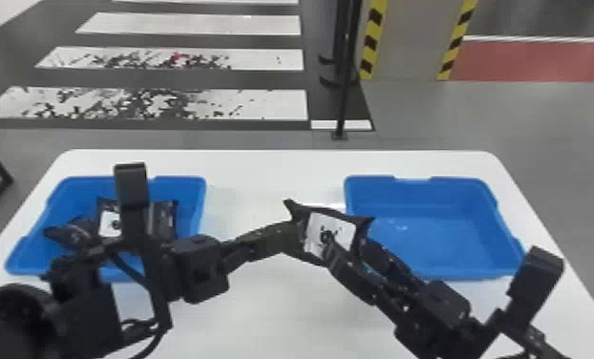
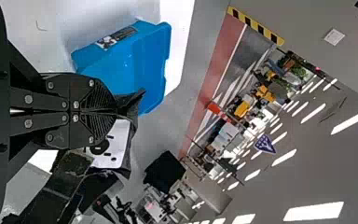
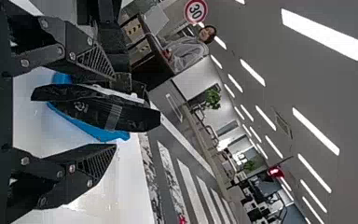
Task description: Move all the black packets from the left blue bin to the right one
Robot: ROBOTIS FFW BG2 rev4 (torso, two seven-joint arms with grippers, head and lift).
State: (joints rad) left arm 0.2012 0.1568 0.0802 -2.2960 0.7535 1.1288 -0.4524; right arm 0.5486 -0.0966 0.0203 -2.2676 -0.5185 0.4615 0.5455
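The left gripper (image 1: 295, 236) is shut on the edge of a black packet (image 1: 360, 227) with a white label, held above the table between the bins. In the left wrist view, the left gripper (image 2: 116, 112) pinches this packet (image 2: 122, 125). Around the packet's other side stands the right gripper (image 1: 348, 248), open. Seen from the right wrist, the packet (image 3: 135, 119) lies between the spread fingers of the right gripper (image 3: 115, 111), closer to one of them. More black packets (image 1: 166, 220) lie in the left blue bin (image 1: 193, 191), partly behind the left arm. The right blue bin (image 1: 429, 229) is beside the right gripper.
Both bins rest on a white table (image 1: 272, 305), with a gap between them. The left arm passes over the near side of the left bin. A black pole (image 1: 344, 95) stands on the floor beyond the table.
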